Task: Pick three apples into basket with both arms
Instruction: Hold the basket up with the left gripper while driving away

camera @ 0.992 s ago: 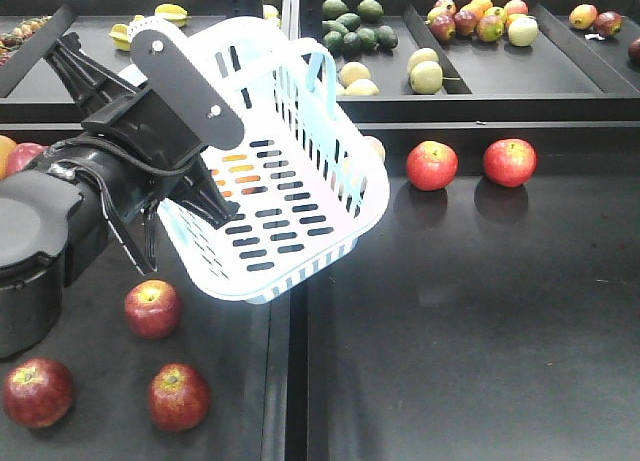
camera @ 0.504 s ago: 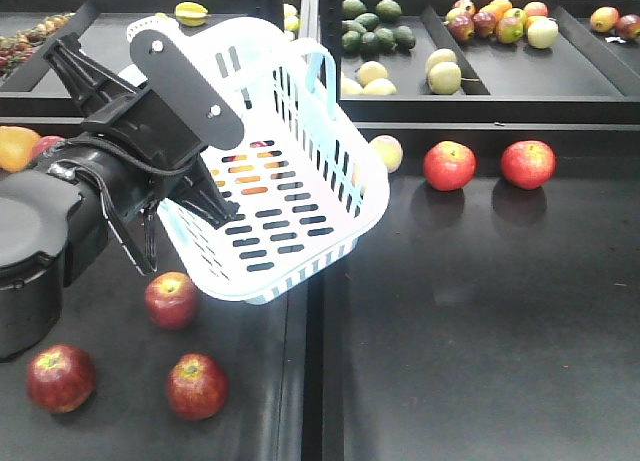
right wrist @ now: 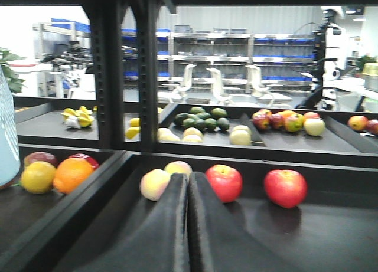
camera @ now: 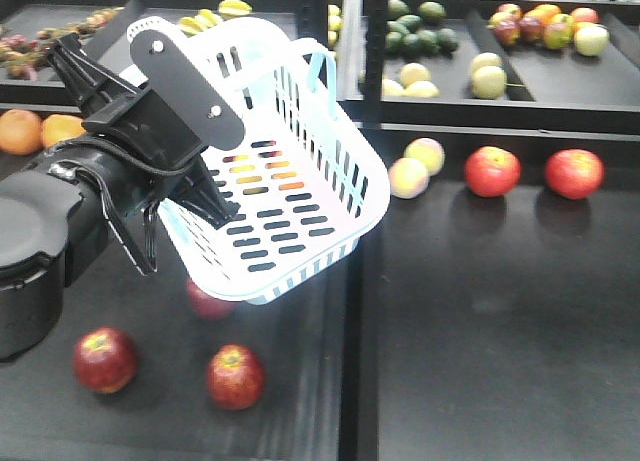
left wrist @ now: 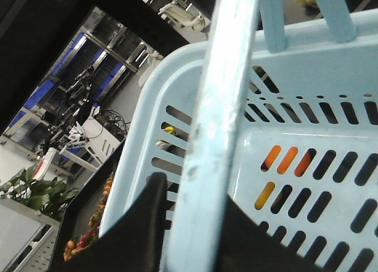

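The left end effector [camera: 200,141] pinches the rim of the basket [camera: 330,151] and holds it tipped in the air. Three apples [camera: 105,359] [camera: 235,376] [camera: 208,301] lie on the black shelf [camera: 480,311] below it. The right end effector [right wrist: 188,219] is squeezed closed with nothing in it

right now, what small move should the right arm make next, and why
Probably keep the right gripper, whose flat fingers are pressed shut, still while the body turns left. The tilted pale blue-white plastic basket in the left gripper shows no apple inside yet.
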